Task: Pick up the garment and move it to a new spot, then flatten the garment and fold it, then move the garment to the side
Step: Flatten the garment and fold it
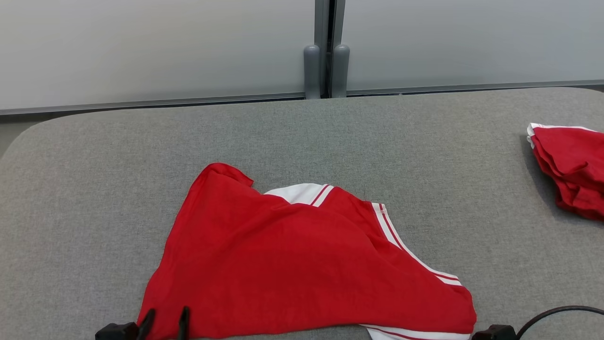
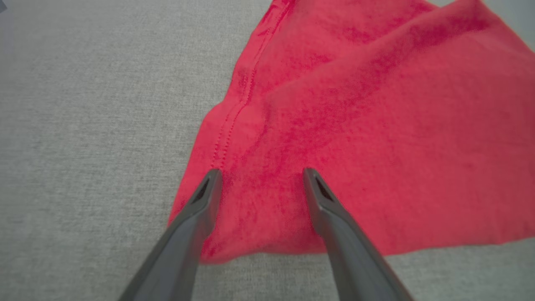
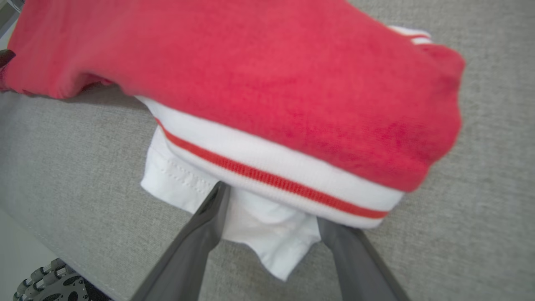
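Garment [image 1: 302, 264]: red w/ white striped trim, rumpled, lies near-centre on grey table [image 1: 94, 189].
L gripper [image 1: 168, 312]: fingers spread, tips over garment's near-left corner, nothing pinched.
R gripper [image 3: 271, 205]: fingers apart, tips tucked under white trim at near-right corner.
2nd red garment [image 1: 571, 170]: in folds, right edge, well apart.

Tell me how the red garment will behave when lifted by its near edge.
Probably floppy: the red garment lies in soft ridges, so it should sag between grip points. Its thin stitched hem suggests it is light. On the textured grey surface it would likely bunch rather than slide.
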### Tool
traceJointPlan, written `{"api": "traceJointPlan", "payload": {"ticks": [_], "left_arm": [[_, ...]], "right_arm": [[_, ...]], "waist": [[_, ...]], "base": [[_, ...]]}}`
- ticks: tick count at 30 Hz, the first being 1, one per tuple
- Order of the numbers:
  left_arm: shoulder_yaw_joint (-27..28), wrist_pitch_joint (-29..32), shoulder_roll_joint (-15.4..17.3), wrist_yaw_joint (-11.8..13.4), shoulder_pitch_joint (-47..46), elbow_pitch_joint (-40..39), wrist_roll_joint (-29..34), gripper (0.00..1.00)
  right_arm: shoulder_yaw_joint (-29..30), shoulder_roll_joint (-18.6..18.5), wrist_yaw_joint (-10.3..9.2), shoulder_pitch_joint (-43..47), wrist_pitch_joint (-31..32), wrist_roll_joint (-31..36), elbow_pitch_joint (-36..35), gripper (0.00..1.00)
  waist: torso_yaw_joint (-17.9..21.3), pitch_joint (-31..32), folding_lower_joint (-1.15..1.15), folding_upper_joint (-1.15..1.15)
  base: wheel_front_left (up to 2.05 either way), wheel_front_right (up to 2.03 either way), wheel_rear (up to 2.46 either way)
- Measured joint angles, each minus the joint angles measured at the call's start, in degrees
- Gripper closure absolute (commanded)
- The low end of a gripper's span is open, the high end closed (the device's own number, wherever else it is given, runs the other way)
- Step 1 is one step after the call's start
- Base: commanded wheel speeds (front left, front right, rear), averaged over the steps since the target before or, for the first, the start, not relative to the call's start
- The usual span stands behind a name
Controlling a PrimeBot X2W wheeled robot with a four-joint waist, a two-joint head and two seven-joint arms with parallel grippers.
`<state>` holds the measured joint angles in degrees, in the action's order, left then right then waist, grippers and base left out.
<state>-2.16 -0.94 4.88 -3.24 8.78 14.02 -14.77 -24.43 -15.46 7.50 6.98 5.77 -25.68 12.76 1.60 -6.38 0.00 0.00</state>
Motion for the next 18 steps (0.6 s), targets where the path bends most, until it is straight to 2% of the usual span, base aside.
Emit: {"api": "traceJointPlan", "payload": {"ticks": [13,18], "left_arm": [[-1.5,3.5,-0.3,-0.3,0.0,-0.5,-1.8,0.0],[-1.3,3.8,0.0,1.3,0.0,-0.9,-1.4,0.0]], "right_arm": [[0.0,-2.6,0.05,-0.2,5.2,1.9,-2.2,0.0],[-0.1,-3.3,0.09,-0.4,7.6,3.5,-3.5,0.0]], "waist": [[0.1,-0.6,0.0,0.0],[0.1,-1.0,0.0,0.0]], "base": [[0.0,0.0,0.0],[0.0,0.0,0.0]]}}
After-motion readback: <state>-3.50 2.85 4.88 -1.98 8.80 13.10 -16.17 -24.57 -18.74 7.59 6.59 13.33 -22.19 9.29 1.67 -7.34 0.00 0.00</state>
